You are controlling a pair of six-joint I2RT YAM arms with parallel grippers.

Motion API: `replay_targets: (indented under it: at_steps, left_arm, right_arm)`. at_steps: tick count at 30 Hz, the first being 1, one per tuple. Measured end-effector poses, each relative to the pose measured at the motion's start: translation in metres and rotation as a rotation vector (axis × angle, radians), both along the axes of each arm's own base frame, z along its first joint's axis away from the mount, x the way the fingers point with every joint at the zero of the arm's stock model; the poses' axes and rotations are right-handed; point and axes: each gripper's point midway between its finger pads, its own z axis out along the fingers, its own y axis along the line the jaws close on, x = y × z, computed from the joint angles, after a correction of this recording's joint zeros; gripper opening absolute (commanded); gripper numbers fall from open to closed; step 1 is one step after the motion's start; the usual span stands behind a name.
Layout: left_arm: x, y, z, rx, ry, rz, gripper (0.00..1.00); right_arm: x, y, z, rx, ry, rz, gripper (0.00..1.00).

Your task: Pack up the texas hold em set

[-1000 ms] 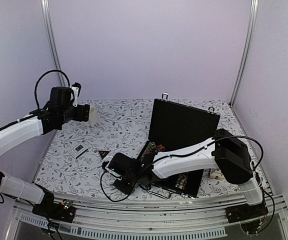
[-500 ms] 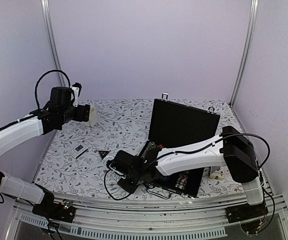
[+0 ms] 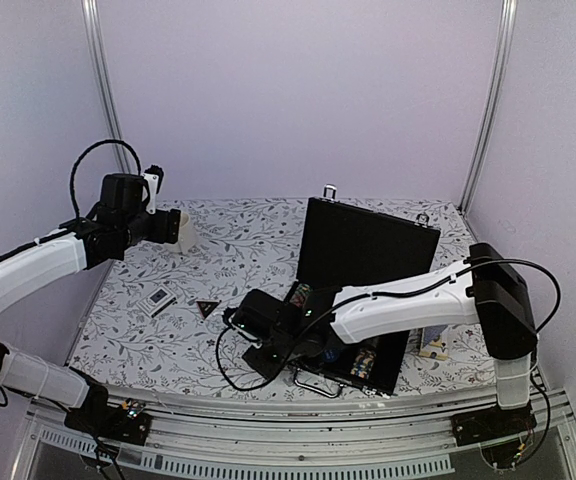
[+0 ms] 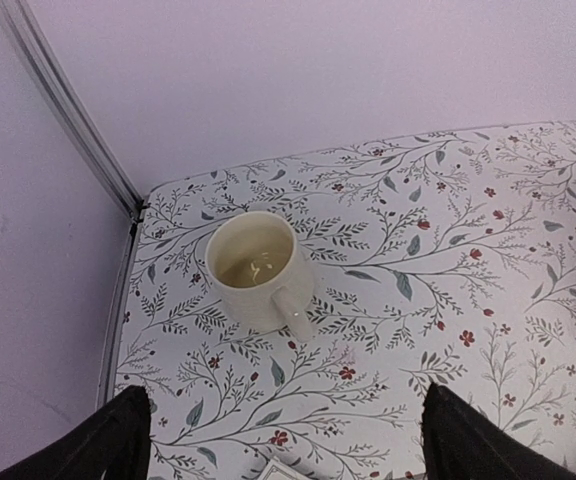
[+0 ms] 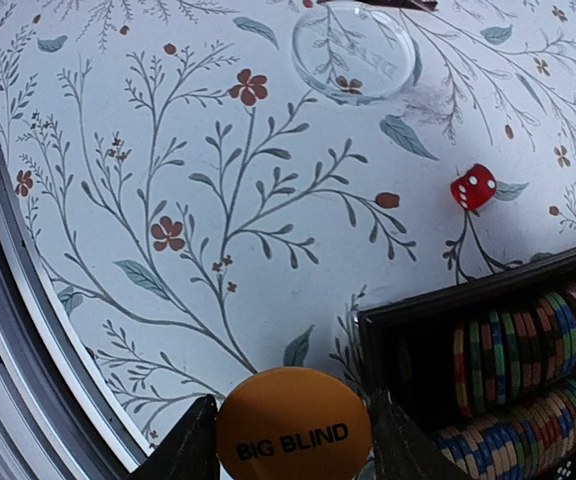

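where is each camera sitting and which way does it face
Top external: above and behind the bases, looking down at the table; left arm and right arm show.
Left wrist: raised, looking down at the cream mug; open left claw at the bottom.
Right wrist: low beside the black case, right claw shut on the orange BIG BLIND disc.
Shared: the mug, in top external and left wrist.

soft even light, lilac tint all over, shadows barely there, briefcase lid just a dark blob, wrist-view edges warped
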Motion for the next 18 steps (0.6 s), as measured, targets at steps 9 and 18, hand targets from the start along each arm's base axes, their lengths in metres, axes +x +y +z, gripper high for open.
replay_targets:
  at_steps: [9, 18]
  left_arm:
    - [0.000, -0.001, 0.000, 0.001, 0.000, -0.002, 0.94]
    - [-0.001, -0.002, 0.000, 0.002, 0.000, -0.004, 0.94]
  right_arm:
    - [0.038, -0.053, 0.012, 0.005, -0.008, -0.163, 0.50]
    - [0.073, -0.111, 0.004, -0.011, -0.016, -0.316, 0.50]
